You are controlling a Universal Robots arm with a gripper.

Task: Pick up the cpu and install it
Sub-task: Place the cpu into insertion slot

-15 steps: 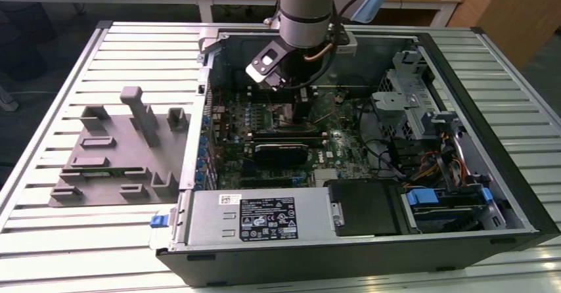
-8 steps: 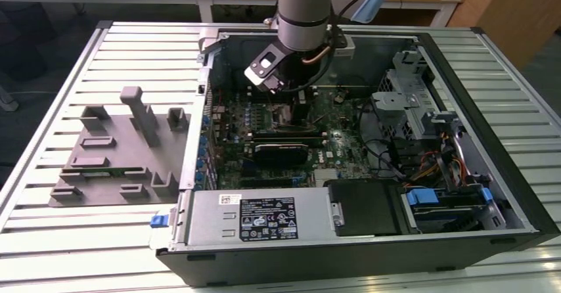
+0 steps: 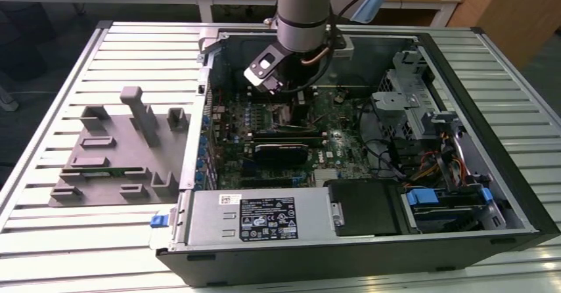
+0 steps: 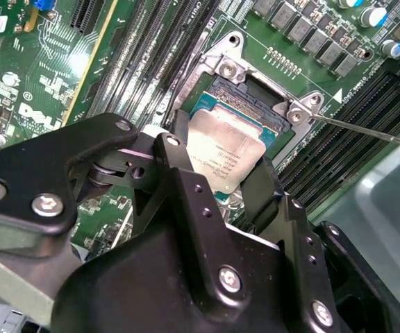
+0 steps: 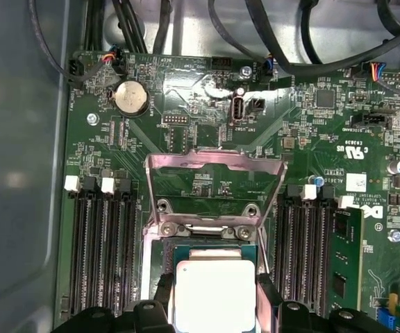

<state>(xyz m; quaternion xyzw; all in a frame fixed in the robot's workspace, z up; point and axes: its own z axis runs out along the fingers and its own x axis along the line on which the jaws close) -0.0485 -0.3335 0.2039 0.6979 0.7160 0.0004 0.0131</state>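
The cpu (image 4: 222, 156), a flat square chip with a silvery top, sits between my gripper's (image 4: 217, 170) two black fingers (image 4: 259, 187). My gripper is shut on its opposite edges. It is held just over the open motherboard socket (image 4: 255, 104), partly covering it. In the first wrist view the cpu (image 5: 214, 291) lies over the socket frame (image 5: 203, 232), with the gripper (image 5: 214, 300) on both sides of it. The socket's metal load plate (image 5: 214, 163) is flipped open beyond it. In the exterior view the arm (image 3: 298, 37) reaches down into the open computer case (image 3: 201, 109) over the motherboard.
Memory slots (image 5: 99, 243) flank the socket, and a green memory stick (image 5: 339, 257) stands in one. The thin socket lever (image 4: 367, 130) sticks out sideways. Cables (image 3: 395, 148) and a drive cage (image 3: 412, 96) fill the exterior view's right. A grey parts fixture (image 3: 123, 155) lies at the exterior view's left.
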